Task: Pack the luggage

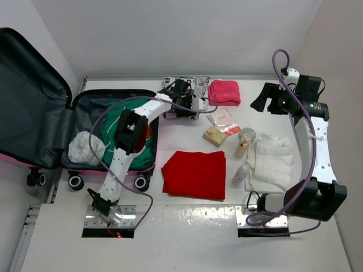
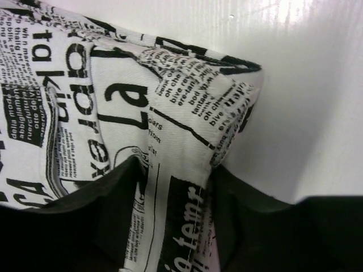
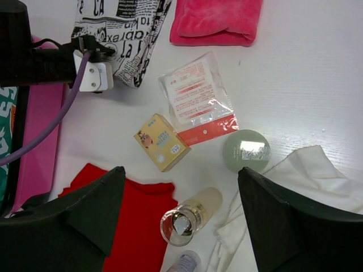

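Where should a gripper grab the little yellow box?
Probably across its two long sides, coming straight down from above. The yellow box lies flat on the table, turned at a slant, so the grip should be turned to match. Its short width looks narrow enough for open jaws. The clear packet lies close by one long side and may get nudged.

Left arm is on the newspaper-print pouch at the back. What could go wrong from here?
The left gripper flanks only a narrow fold of the newspaper-print pouch, so it may slip or dangle when lifted. The carry to the luggage passes the arm's own looping purple cable, which might snag the hanging fabric.
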Motion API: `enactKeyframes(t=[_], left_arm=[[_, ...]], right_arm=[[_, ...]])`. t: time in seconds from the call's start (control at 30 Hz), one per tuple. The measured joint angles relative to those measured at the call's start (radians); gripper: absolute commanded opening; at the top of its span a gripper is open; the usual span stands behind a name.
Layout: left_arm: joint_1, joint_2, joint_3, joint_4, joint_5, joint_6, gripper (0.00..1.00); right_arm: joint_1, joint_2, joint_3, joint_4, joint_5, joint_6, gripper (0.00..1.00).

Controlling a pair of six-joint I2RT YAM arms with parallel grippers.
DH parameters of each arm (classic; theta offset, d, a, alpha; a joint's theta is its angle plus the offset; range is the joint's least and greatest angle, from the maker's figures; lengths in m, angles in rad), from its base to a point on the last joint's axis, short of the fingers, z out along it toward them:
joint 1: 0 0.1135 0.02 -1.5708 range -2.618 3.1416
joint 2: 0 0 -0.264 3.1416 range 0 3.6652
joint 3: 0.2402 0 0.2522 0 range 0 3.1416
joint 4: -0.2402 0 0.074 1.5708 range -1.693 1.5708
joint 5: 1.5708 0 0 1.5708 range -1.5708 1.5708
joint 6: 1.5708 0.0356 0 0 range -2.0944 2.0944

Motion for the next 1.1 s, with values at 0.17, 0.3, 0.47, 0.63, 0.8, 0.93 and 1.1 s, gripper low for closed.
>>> enactKeyframes(t=[0.17,0.3,0.47,0.63,0.8,0.93,1.1], left_arm=[[0.000,0.008,0.016,0.009,-0.010,-0.010,0.18],[-0.001,0.010,0.024,-0.002,-0.013,-0.021,0.01],[-0.002,0.012,0.034,0.010,-0.066,-0.035,0.00],[-0.001,0.010,-0.045,0.242,-0.233,0.048,0.00],[0.046,0.026,0.000,0.373,-0.337,0.158,0.00],[0.105,0.024,0.022,0.512,-0.386,0.214,0.00],[0.167,0.020,0.000,0.621,-0.417,0.266,0.00]], right_arm=[[0.000,0.014,0.010,0.000,-0.001,0.000,0.78],[0.000,0.023,0.010,0.000,-0.007,0.000,0.78],[0.000,0.026,0.010,0.006,-0.016,0.002,0.78],[0.000,0.025,0.002,0.032,-0.031,0.015,0.78],[0.000,0.025,-0.008,0.039,-0.039,0.027,0.78],[0.000,0.025,-0.016,0.052,-0.052,0.029,0.78],[0.003,0.026,-0.043,0.064,-0.062,0.037,0.78]])
